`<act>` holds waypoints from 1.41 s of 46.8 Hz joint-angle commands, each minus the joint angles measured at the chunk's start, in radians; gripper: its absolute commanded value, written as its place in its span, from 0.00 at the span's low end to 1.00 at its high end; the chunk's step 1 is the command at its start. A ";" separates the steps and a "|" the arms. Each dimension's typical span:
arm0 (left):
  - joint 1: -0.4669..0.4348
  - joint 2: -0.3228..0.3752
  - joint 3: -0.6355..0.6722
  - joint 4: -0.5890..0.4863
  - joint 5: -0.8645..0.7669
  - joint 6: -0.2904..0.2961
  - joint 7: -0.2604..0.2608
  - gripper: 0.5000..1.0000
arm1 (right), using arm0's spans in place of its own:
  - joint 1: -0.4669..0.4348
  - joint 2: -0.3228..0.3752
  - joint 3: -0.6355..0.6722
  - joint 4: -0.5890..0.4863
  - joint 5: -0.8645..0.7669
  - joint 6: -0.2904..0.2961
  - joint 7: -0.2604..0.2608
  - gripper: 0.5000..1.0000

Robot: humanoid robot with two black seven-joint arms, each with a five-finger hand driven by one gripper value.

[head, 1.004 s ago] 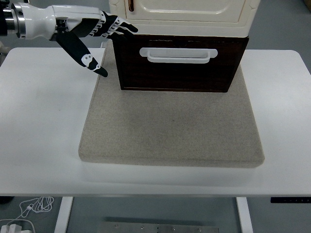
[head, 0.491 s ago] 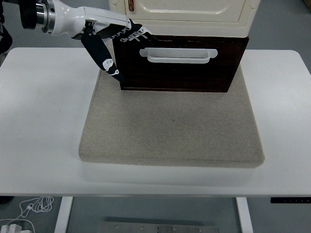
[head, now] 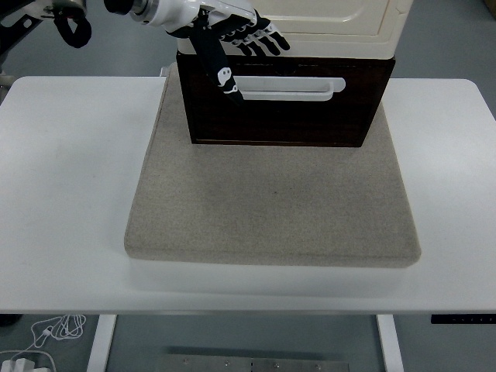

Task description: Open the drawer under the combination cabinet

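Robot hand (head: 236,43) now over glossy handle (head: 285,87)

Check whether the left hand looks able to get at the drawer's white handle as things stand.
Probably yes. The left hand hovers with its fingers spread just above the left end of the white handle on the dark drawer, and nothing lies between them.

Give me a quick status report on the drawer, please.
Left hand open, above white handle, no grip. Dark drawer shut. Nothing in the way.
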 commanded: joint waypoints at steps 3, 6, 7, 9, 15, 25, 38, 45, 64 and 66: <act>0.001 -0.020 0.000 0.002 0.000 0.000 0.012 0.96 | 0.000 0.000 0.000 0.000 0.000 0.000 0.000 0.86; 0.001 -0.026 0.000 0.002 -0.002 0.000 0.016 0.96 | 0.000 0.000 0.000 0.000 0.000 0.000 0.000 0.86; 0.000 -0.027 0.000 0.002 -0.002 0.000 0.019 0.96 | 0.000 0.000 0.000 0.000 0.000 0.000 0.000 0.86; 0.000 -0.030 0.000 0.002 -0.002 0.000 0.027 0.97 | 0.000 0.000 0.000 0.000 0.000 0.000 0.000 0.86; -0.002 -0.043 0.005 0.012 -0.002 0.000 0.042 0.97 | 0.000 0.000 0.000 0.000 0.000 0.000 0.000 0.86; -0.039 -0.079 0.010 0.040 -0.005 0.000 0.058 0.98 | 0.000 0.000 0.000 0.000 0.000 0.000 0.000 0.86; -0.077 -0.086 0.085 0.032 -0.011 0.000 0.068 0.98 | 0.000 0.000 0.000 0.000 0.000 0.000 0.000 0.86; -0.085 -0.084 0.086 0.029 -0.009 0.000 0.085 0.98 | 0.000 0.000 0.000 0.000 0.000 0.000 0.000 0.86; -0.115 -0.104 0.149 0.029 -0.008 0.000 0.096 0.98 | 0.000 0.000 0.000 0.000 0.000 0.000 0.000 0.86; -0.117 -0.107 0.149 0.034 -0.008 0.000 0.096 0.98 | 0.000 0.000 0.000 0.000 0.000 0.000 0.000 0.86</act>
